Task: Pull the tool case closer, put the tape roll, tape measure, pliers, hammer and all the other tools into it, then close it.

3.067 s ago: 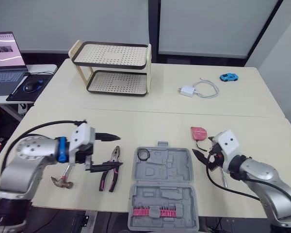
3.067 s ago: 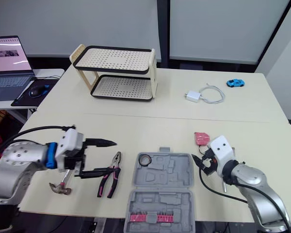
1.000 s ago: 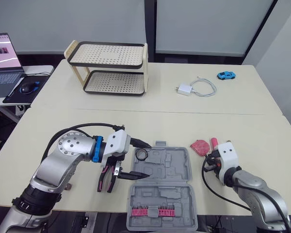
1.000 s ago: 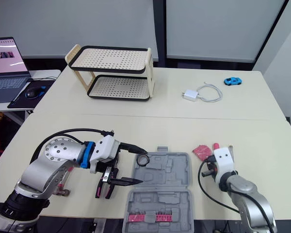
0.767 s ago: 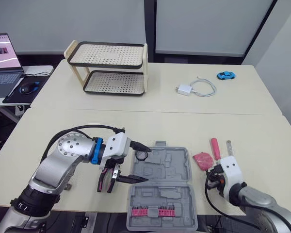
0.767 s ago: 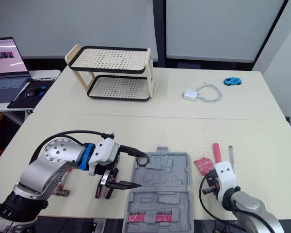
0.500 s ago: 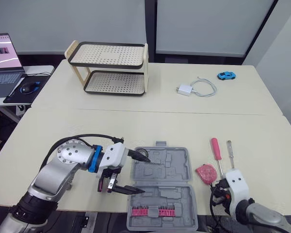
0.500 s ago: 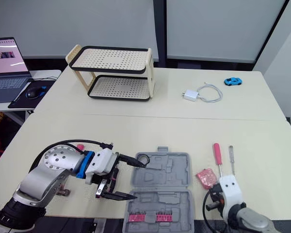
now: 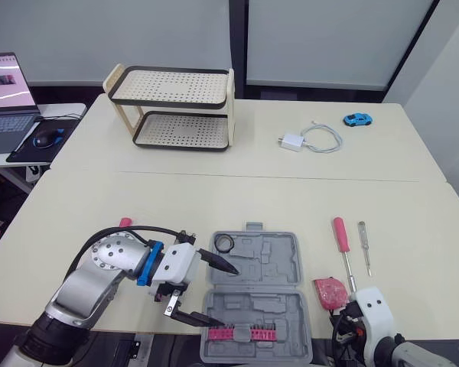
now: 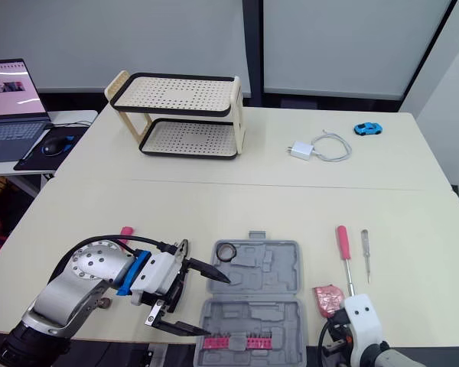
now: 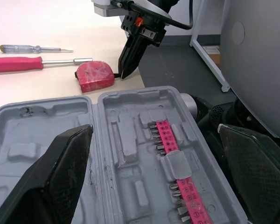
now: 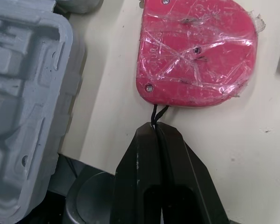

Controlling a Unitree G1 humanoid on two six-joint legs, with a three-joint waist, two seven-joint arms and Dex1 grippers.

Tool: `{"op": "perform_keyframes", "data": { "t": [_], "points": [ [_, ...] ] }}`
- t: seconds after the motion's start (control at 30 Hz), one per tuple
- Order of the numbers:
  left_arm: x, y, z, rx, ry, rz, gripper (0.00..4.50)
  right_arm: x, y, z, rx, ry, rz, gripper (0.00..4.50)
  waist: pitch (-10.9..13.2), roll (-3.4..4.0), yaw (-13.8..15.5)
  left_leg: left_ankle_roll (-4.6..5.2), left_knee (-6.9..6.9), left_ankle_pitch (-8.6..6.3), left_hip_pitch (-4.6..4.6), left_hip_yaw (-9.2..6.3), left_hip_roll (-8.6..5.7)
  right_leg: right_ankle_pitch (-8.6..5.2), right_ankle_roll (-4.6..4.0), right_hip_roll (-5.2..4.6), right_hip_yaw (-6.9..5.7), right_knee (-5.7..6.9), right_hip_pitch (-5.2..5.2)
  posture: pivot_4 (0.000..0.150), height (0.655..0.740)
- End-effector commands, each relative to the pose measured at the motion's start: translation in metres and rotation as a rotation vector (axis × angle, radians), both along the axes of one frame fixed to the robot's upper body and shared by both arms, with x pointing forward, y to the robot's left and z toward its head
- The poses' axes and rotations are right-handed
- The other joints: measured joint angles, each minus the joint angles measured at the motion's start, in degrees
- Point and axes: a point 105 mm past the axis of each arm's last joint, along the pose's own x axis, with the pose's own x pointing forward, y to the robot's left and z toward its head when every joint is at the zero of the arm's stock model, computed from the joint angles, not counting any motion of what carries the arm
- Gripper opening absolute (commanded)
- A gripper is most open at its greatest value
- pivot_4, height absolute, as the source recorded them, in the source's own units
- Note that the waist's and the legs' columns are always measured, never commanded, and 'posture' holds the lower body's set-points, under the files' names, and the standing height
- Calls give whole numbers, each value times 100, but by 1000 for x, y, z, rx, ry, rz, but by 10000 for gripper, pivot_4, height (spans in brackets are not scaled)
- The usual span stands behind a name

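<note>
The red tape measure (image 12: 196, 51) lies close to the desk's (image 9: 214, 199) front edge, just to the right of the open grey tool case (image 9: 268, 264) and apart from it. The right gripper (image 12: 157, 127) is pinched tight on the thin black cord (image 12: 155, 112) that comes off the tape measure's rim, not on the body itself. I'd reckon that body is hard, compact and fairly dense, with a glossy skin that looks slippery. Hung from a limp cord it would likely swing and twist, so a drag along the desk or a fresh hold across its flat faces seems safer. The left gripper (image 9: 229, 298) hangs spread wide over the case's left side. The tape roll (image 9: 225, 243) sits in the case's far left corner.
</note>
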Motion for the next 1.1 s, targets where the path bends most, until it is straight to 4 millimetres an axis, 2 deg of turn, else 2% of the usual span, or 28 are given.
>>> {"op": "perform_keyframes", "data": {
  "t": [0.03, 0.57, 0.6, 0.7, 0.8, 0.87, 0.97, 1.1],
  "points": [
    [-8, -4, 4, 1, -22, -45, 45000, -10, 4, 4, 4, 28, 14, 110, 0, 0, 2, 0, 0, 0, 0, 0, 0, 0, 0, 0, 0, -1, 0, 1500, 7350],
    [-8, -8, 8, -7, -29, -58, 45000, -15, 12, 8, 63, 53, 32, 110, 0, 0, 1, 0, 0, 0, 0, 0, 0, -3, 4, 0, 0, -3, 1, 1500, 7350],
    [-9, -9, 8, -9, -30, -55, 45000, -16, 10, 11, 62, 55, 38, 4241, 0, 0, 3, 0, 0, 0, 0, 0, 0, -3, 4, 0, 0, -3, 1, 1500, 7350],
    [-9, -9, 8, -10, -29, -51, 45000, -22, 8, 18, 77, 73, 77, 9837, -1, -1, 5, 0, 0, 0, -1, 1, 0, -3, 4, 0, 0, -5, 1, 1500, 7350],
    [-10, -8, 9, -9, -27, -43, 45000, -35, 5, 34, 128, 106, 247, 16288, -6, 8, 9, 0, 1, 0, -1, 2, 0, -1, 1, -1, 1, -9, 5, 1500, 7350],
    [-11, -8, 9, -9, -25, -40, 45000, -35, -1, 51, 101, 74, 402, 20823, -7, 9, 6, 1, 3, -1, 6, 4, 0, 1, 6, -2, 1, -31, 26, 1500, 7350],
    [-12, -8, 9, -9, -23, -39, 45000, -15, -12, 77, -58, -92, 635, 26598, -7, -1, -7, 2, 2, -1, 16, 3, 4, -5, 25, 4, 0, -38, 39, 1500, 7350],
    [-14, -10, 10, -12, -22, -40, 45000, 15, -26, 85, -178, -252, 804, 34392, -5, -11, 15, 2, 5, -1, 35, 3, 5, -12, 40, 5, -3, -43, 62, 1500, 7350]
  ]
}}
